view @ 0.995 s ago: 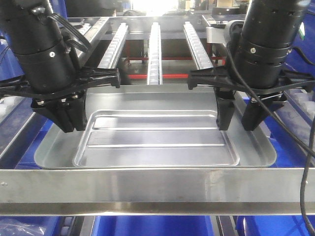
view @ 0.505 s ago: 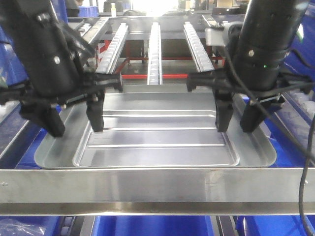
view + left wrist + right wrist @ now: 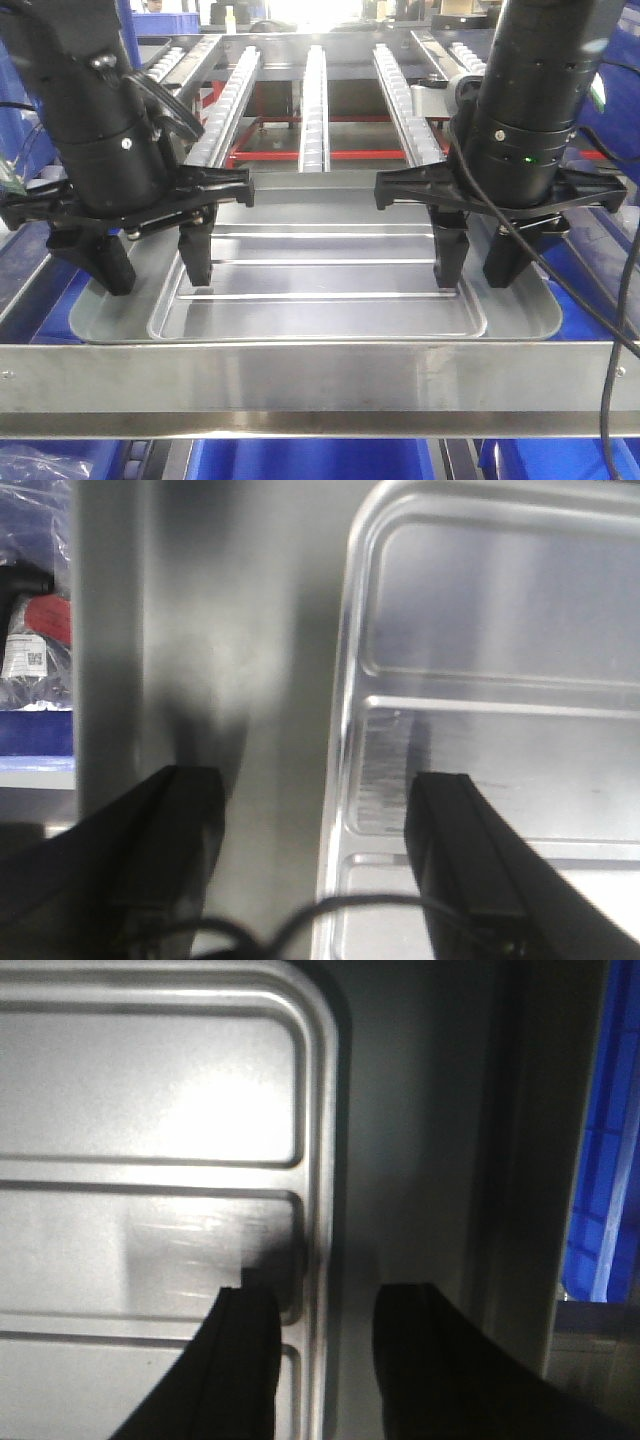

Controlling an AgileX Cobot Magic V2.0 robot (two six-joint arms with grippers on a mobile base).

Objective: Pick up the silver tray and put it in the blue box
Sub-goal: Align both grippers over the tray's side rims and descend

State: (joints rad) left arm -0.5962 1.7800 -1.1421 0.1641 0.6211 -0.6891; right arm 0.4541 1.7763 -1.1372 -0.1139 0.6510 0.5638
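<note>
The silver tray (image 3: 320, 300) lies flat on the metal rack behind the front rail. My left gripper (image 3: 153, 268) is open and straddles the tray's left raised edge, with one finger over the floor and one outside; the left wrist view shows the tray (image 3: 500, 630) and the gripper (image 3: 315, 785). My right gripper (image 3: 476, 265) is open and straddles the right raised edge the same way; the right wrist view shows the tray (image 3: 150, 1090) and the gripper (image 3: 330, 1300). Neither gripper holds anything. Blue plastic of a crate (image 3: 310, 460) shows below the front rail.
A steel front rail (image 3: 320, 375) crosses just in front of the tray. Roller conveyor tracks (image 3: 314, 100) run back behind it. More blue crates flank the rack on the left (image 3: 50, 290) and right (image 3: 600, 1160). A bagged item (image 3: 35, 640) lies left of the rack.
The left gripper went from shut to open and now straddles the tray's left edge. Both grippers have sunk a little lower. The tray has not moved.
</note>
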